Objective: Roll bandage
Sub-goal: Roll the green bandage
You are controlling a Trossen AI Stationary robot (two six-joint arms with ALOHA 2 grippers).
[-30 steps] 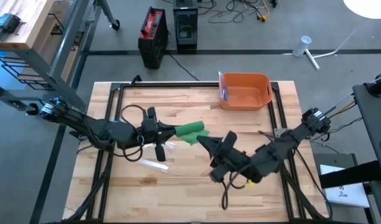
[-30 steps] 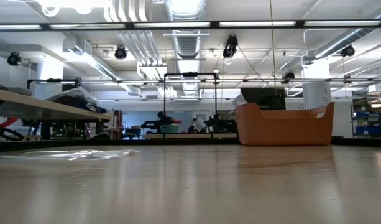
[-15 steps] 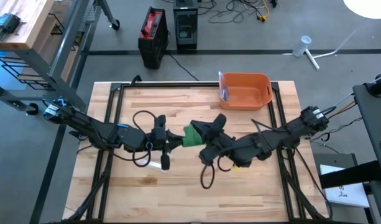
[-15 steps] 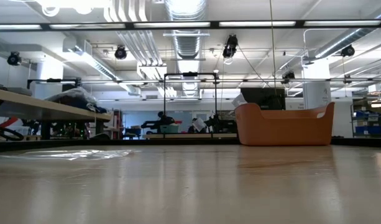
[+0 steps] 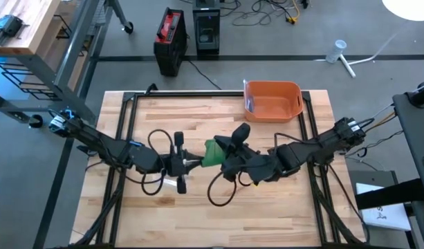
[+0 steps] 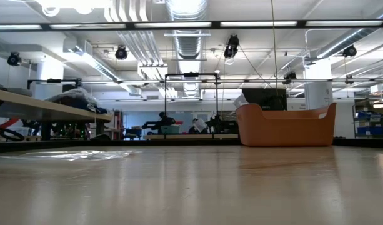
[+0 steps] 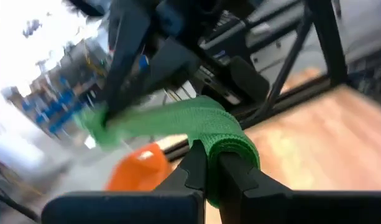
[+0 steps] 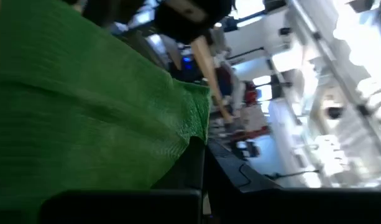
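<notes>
A green bandage (image 5: pixel 212 153) hangs in the air above the middle of the table, between my two grippers. In the left wrist view it is a short green band (image 7: pixel 171 121) running from my left gripper (image 7: pixel 207 165) to the right arm's dark fingers. My left gripper (image 5: pixel 198 162) comes from the table's left and is shut on one end. My right gripper (image 5: pixel 223 147) comes from the right and is shut on the other end. In the right wrist view the ribbed green cloth (image 8: pixel 84 106) fills the left part of the picture. The low view shows neither gripper. My left gripper pinches the bandage's near end (image 7: pixel 226 148) between its two fingers, and the cloth bunches over one fingertip. The fingers come about level from the table's left. The band is clear of the table and leads away to the other gripper. My right gripper holds the bandage's other end (image 8: pixel 189 134) between its shut fingers, coming about level from the table's right. The cloth lies right against the camera, and the fingertips show at its edge. That end is lifted clear of the table.
An orange bin (image 5: pixel 272 101) stands at the table's far edge, right of the middle, and shows in the low view as the orange bin (image 6: pixel 285 125). A clear plastic wrapper (image 5: pixel 171 184) lies on the table under my left arm. Loose cable loops (image 5: pixel 222 190) hang from both arms.
Both wrists have rolled. My left gripper has moved toward the near edge and a little right. My right arm has swung toward the far edge and left, closer to the left gripper. The green strip between them is still short.
</notes>
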